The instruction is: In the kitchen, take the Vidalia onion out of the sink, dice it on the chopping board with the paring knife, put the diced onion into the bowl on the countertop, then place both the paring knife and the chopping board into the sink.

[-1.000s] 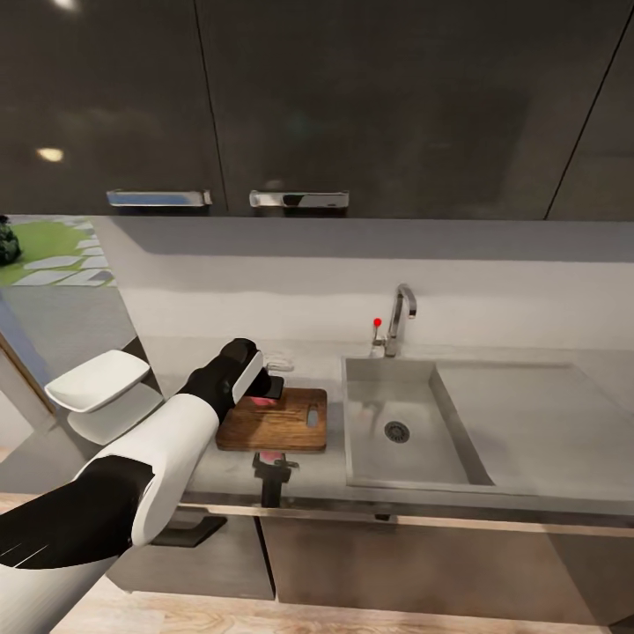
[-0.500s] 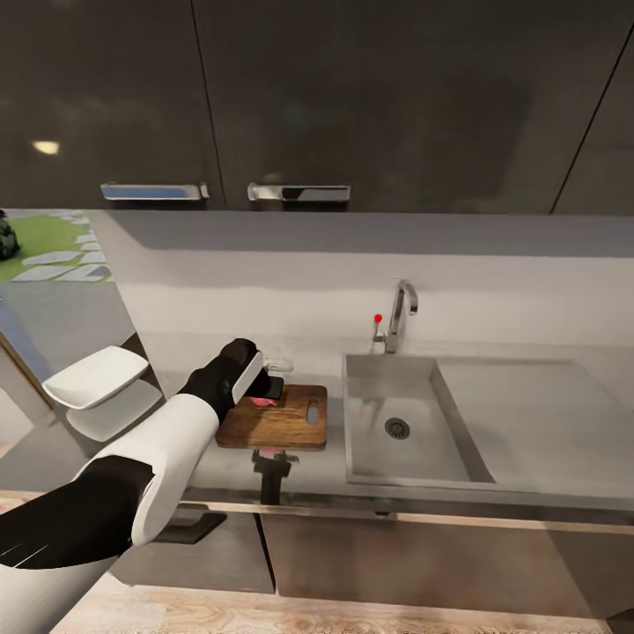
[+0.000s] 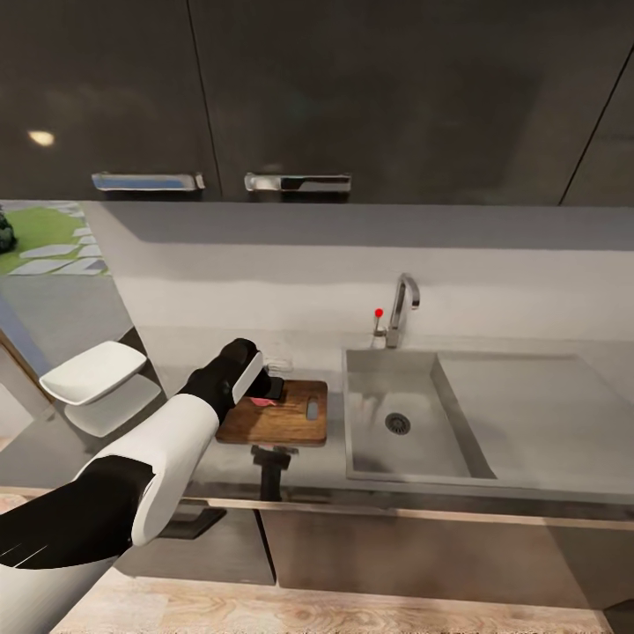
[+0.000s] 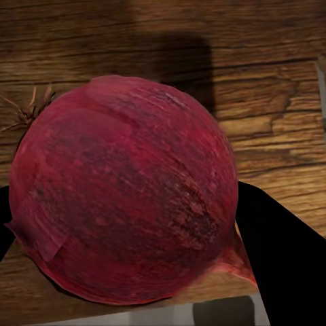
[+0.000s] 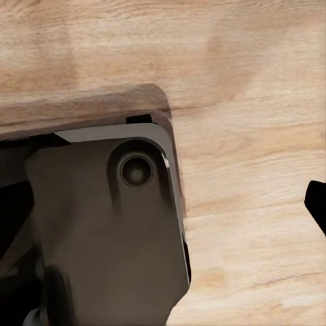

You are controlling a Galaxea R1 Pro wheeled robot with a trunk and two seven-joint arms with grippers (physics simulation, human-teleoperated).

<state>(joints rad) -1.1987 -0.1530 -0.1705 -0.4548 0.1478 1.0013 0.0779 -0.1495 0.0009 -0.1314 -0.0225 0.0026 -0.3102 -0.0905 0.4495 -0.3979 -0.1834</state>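
Head view. Risk is judged first: the onion (image 3: 261,401) is round, so a roll across the chopping board (image 3: 276,416) toward the table's front edge or toward the sink (image 3: 414,423) could follow if it were let go before resting on the wood. The left tool (image 3: 269,390) is seen at the board's back edge, with the onion glimpsed as a reddish patch beneath it and the basin lying just beside the board's slotted end. The bowl (image 3: 92,373) is placed well apart, near the table's left end, and is not threatened. How wide the left tool stands cannot be told from this view. A red-handled knife is not made out with certainty here; if it lies close behind the board, it could be nudged by the tool.

Left wrist view. The onion (image 4: 125,190) is shown close up, dark red and papery, with the wood grain of the board (image 4: 272,102) behind it. Dark fingers (image 4: 282,251) are seen at either side of the bulb, apparently pressed to its skin, so the left tool is judged to be closed around the onion, part-way open to the bulb's width. Whether the bulb already touches the board cannot be told.

Right wrist view. A dark robot part (image 5: 109,231) is seen over light wood flooring (image 5: 251,136). One dark fingertip (image 5: 318,202) is visible at the edge; the right tool's opening cannot be told, and nothing is seen held.
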